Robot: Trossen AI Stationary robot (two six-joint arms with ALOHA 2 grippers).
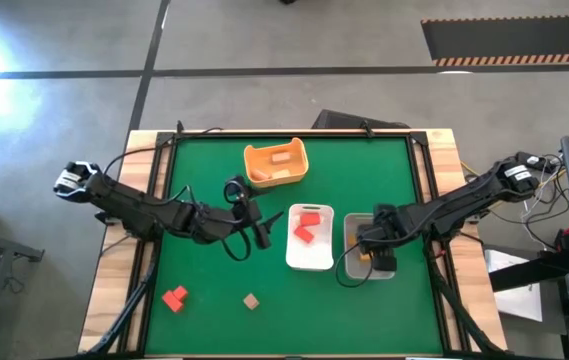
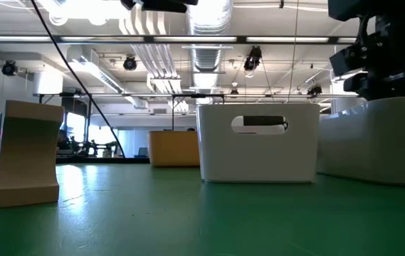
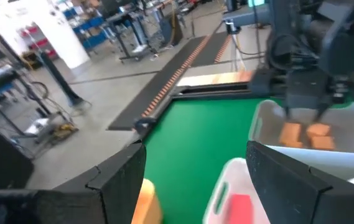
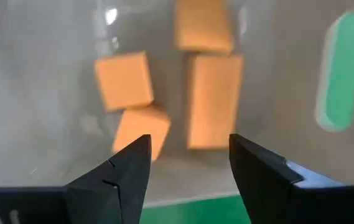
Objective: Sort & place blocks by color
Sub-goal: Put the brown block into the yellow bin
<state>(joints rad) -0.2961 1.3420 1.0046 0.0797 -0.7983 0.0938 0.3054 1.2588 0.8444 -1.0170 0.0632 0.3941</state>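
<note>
Right pincer [image 4: 186,158] open, empty, hung over clear tray [image 1: 349,262] right of centre in high view; four orange blocks [image 4: 210,99] lay on tray floor just beyond its fingers. Left pincer [image 1: 257,222] open, empty, near frame centre, just left of white tray [image 1: 310,256] holding red blocks [image 1: 309,226]. Yellow-orange tub [image 1: 275,164] above centre held tan blocks [image 1: 281,157]. Red block [image 1: 174,298] and tan block [image 1: 251,301] loose on green table [image 1: 384,300], lower left.
</note>
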